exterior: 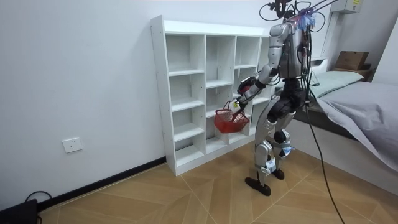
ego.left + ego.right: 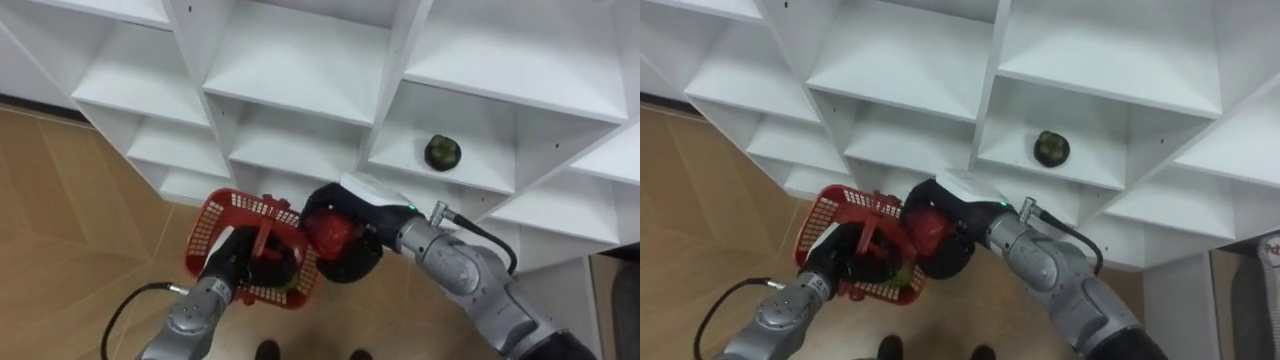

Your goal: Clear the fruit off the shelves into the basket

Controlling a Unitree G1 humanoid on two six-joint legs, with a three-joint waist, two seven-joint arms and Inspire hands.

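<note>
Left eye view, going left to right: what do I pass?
Red basket, held by the left hand → red fruit, gripped in the right hand → green fruit on a shelf.

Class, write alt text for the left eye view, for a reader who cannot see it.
The robot's right hand holds a red fruit at the rim of a red basket, which its left hand grips by the handle. Behind them stands a white closet with a dark green fruit on one shelf.
</note>
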